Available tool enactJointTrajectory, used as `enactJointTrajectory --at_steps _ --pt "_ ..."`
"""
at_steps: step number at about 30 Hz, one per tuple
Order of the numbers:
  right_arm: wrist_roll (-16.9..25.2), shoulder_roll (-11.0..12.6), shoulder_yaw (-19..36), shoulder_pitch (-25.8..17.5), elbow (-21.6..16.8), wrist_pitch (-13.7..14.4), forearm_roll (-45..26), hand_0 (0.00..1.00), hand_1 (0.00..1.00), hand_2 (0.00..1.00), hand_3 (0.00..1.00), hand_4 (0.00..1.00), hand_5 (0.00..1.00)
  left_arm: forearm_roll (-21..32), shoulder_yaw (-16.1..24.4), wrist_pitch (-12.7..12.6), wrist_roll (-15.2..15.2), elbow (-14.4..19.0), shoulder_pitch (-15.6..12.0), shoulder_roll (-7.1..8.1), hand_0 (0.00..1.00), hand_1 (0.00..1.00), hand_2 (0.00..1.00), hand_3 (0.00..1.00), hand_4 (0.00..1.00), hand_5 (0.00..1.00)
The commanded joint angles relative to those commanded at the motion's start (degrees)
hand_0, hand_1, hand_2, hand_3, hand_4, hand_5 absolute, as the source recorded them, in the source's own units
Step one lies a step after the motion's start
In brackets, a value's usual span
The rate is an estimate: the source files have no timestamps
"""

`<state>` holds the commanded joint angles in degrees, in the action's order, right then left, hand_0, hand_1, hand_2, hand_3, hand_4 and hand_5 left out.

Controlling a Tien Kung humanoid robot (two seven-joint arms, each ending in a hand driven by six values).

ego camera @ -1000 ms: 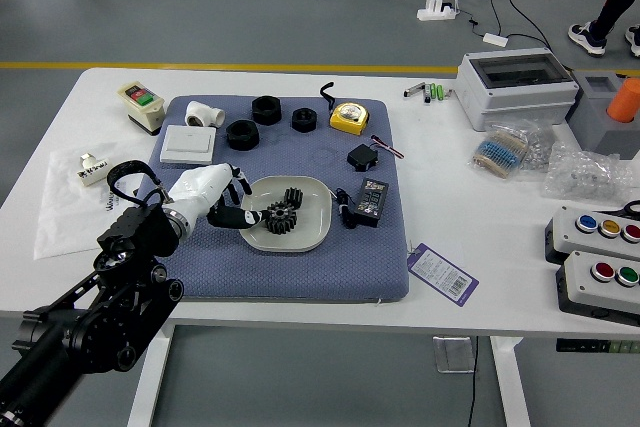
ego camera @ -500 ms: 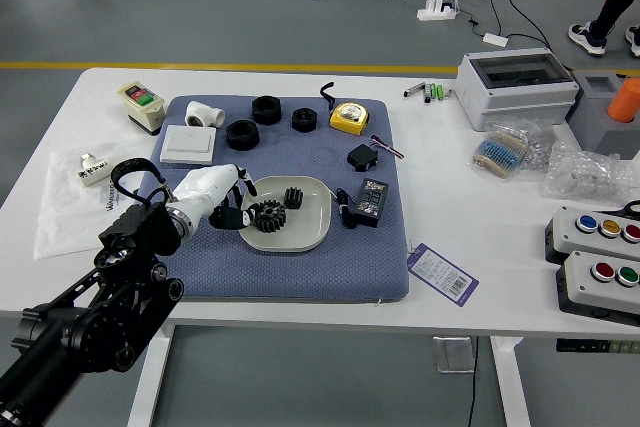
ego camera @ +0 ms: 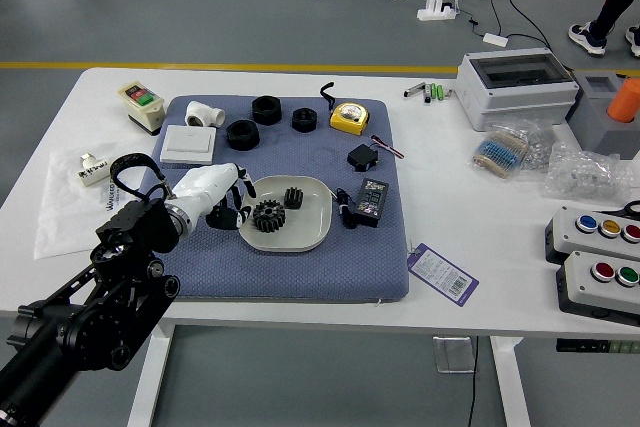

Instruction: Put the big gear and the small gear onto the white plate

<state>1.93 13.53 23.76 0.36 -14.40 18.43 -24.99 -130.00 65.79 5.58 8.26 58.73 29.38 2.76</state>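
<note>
On wht plate [ego camera: 312,231], toothed gears [ego camera: 268,215]

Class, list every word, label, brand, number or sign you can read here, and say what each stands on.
None can be read well enough to quote.
Purple-edged tag: print and barcode, too small.
Black box: pale print, too small.
White bag: dark lettering, too blurred.
White bottle: label, too small.

From here I see the mat [ego camera: 300,282] on the table [ego camera: 480,307], the plate [ego camera: 305,241] on the mat, and both gears on the plate: small gear [ego camera: 293,198] behind and right of big gear [ego camera: 268,215], perhaps touching. The tape measure [ego camera: 350,118] lies behind, rightward.
</note>
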Motion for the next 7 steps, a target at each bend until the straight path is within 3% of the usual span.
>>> enactJointTrajectory --at_steps 7 --pt "0.05 0.03 0.11 0.10 0.01 0.03 0.00 0.687 0.709 0.749 0.564 0.792 0.642 0.00 -0.28 1.29 0.36 0.10 0.00 -0.04 0.218 0.334 0.425 0.546 0.632 0.002"
